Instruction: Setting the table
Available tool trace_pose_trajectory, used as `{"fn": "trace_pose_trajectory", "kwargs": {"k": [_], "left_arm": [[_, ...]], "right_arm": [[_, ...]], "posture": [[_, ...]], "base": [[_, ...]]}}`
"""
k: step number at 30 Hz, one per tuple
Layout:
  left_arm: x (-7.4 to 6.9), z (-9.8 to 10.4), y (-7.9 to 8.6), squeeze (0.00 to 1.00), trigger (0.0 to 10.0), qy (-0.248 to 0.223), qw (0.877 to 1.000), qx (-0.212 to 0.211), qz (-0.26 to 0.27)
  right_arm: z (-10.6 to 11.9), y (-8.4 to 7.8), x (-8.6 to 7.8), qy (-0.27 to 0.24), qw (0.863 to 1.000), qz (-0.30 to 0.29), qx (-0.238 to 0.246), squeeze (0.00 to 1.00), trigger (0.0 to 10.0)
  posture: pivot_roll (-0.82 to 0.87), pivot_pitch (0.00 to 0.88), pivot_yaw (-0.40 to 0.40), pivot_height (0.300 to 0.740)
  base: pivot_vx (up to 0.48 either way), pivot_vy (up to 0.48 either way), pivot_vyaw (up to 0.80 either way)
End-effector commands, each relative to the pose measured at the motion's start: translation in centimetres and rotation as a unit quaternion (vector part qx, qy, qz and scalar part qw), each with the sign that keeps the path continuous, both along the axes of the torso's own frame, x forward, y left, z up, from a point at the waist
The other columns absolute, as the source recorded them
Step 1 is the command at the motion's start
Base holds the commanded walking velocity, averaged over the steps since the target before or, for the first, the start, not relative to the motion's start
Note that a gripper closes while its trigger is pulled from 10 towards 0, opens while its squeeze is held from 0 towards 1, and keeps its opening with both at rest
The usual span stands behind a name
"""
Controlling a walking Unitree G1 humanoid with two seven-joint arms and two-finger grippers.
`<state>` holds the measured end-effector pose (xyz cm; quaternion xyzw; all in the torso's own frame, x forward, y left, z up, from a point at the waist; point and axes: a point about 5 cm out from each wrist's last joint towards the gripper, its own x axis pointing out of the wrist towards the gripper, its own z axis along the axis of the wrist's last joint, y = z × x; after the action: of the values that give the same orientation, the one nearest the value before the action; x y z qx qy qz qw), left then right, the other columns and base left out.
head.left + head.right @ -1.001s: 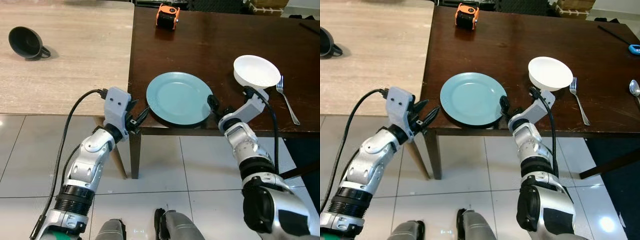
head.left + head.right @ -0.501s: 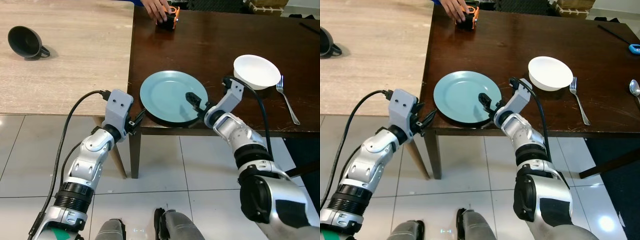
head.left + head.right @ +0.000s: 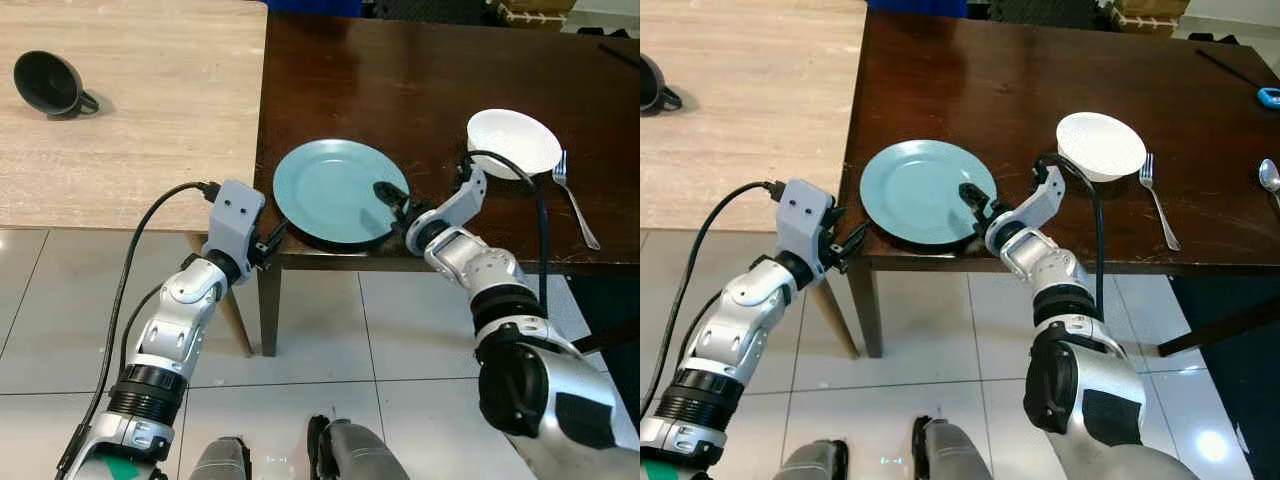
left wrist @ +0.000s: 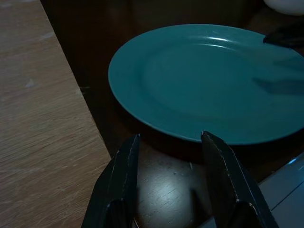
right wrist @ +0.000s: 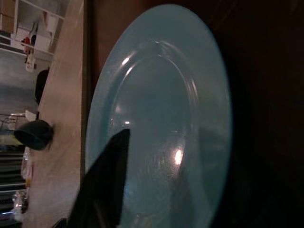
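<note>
The blue plate (image 3: pixel 337 190) lies flat near the front left corner of the dark wooden desk (image 3: pixel 420 90). On the pale desk (image 3: pixel 130 100) to the left, a black cup (image 3: pixel 48 84) lies on its side. The left claw (image 3: pixel 270 238) hovers at the dark desk's corner just short of the plate's rim, fingers spread and holding nothing. The right claw (image 3: pixel 392 200) has one black finger over the plate's right rim; whether it grips I cannot tell. Further right sit a white bowl (image 3: pixel 513 142) and a fork (image 3: pixel 575 198). No readable writing.
</note>
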<state>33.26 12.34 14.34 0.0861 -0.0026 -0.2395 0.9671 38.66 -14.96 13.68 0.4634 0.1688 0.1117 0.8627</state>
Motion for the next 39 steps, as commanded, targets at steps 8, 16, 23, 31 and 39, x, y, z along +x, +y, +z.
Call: {"fn": "trace_pose_trajectory", "kwargs": {"k": [8, 16, 23, 31, 39], "left_arm": [[0.1, -0.4, -0.1, 0.0, 10.0, 0.012, 1.0, 0.0, -0.001], [0.1, -0.4, 0.1, 0.0, 10.0, 0.014, 1.0, -0.003, 0.004], [0.3, -0.1, 0.6, 0.0, 10.0, 0.009, 1.0, -0.01, 0.014], [0.5, 0.5, 1.0, 0.0, 10.0, -0.007, 0.999, -0.035, 0.029], [0.5, 1.1, 2.9, 0.0, 10.0, -0.012, 0.995, -0.077, 0.061]], "right_arm": [[-1.0, -0.1, -0.6, 0.023, 0.999, 0.004, 0.04, 0.0, 0.0], [-0.8, -0.4, -0.4, 0.016, 0.998, -0.011, 0.057, 0.0, 0.0], [0.0, -1.7, 0.0, -0.019, 0.995, -0.064, 0.073, 0.0, 0.0], [3.5, -4.9, 0.6, -0.124, 0.965, -0.15, 0.173, 0.0, 0.0], [5.7, -7.2, 0.1, -0.207, 0.947, -0.164, 0.181, 0.0, 0.0]], "posture": [[0.07, 0.153, -0.032, 0.74], [0.07, 0.149, -0.031, 0.74], [0.07, 0.148, -0.027, 0.74], [0.07, 0.145, -0.022, 0.74], [0.07, 0.137, -0.015, 0.74]], "base": [[0.0, 0.0, 0.0], [0.0, 0.0, 0.0], [0.0, 0.0, 0.0], [0.0, 0.0, 0.0], [0.0, 0.0, 0.0]]}}
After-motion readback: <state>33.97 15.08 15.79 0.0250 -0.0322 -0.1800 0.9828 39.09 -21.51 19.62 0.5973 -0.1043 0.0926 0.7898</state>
